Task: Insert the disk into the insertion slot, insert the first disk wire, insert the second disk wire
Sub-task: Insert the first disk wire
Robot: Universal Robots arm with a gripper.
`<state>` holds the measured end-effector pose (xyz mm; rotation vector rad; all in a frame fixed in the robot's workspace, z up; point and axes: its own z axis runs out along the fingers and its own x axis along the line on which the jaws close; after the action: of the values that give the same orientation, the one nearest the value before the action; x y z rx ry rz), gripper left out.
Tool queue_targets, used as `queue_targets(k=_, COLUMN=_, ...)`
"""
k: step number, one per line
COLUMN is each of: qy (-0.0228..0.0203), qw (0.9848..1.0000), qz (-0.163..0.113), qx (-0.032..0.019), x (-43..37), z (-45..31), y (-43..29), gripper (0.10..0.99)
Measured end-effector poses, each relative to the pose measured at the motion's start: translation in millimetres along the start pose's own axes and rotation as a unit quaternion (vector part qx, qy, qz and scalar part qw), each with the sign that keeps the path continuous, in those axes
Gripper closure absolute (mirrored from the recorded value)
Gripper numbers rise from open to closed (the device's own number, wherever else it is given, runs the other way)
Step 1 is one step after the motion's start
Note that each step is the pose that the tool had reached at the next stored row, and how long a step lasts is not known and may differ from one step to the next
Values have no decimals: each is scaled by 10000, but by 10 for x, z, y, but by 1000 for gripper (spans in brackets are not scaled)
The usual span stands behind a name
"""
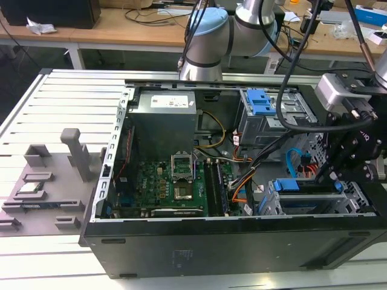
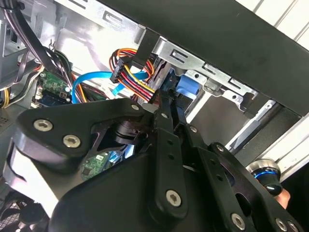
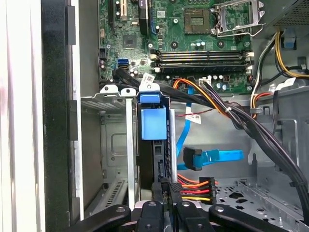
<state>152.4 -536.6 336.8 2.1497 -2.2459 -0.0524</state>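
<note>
Nearest me is the black wall of the open computer case [image 1: 242, 241], lying on its side on the slatted counter [image 1: 60, 96], so everything inside faces up for the arm. Just behind that wall, at the exterior view's right, sits the insertion slot [image 3: 113, 150], and the disk [image 3: 152, 123] is already in it, with its blue carrier showing at the mouth of the cage. So the first step looks done!

Now the gripper [image 3: 165, 193] is down inside the case, right at the disk's exposed end. Its fingers [image 2: 166, 145] are pressed close together, pinching the plug of the first disk wire [image 3: 193, 186], the red, orange and yellow bundle. That narrow grip seems to keep the plug square to the drive. The plug is just beside the disk's edge; whether it is seated, I cannot tell.

A little further in, the second disk wire [image 3: 217, 155], the flat blue one, lies loose on the case floor, apart from the disk and untouched.

Beyond that is the green motherboard [image 1: 175, 181], then the grey power supply [image 1: 163, 121] and the taller bay with blue latches [image 1: 266, 115]. Past the case, the arm's pale blue joint [image 1: 205, 42] rises at the counter's far edge.
</note>
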Motion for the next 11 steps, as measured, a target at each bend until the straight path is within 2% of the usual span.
queue_targets(k=9, qy=-5, qw=10000, qz=0, qx=-1, x=1, z=19, y=-1, gripper=906)
queue_targets(k=10, qy=-2, qw=10000, qz=0, qx=0, x=1, z=17, y=-1, gripper=839)
queue_targets(k=11, qy=-2, qw=10000, qz=0, qx=0, x=1, z=15, y=0, gripper=839)
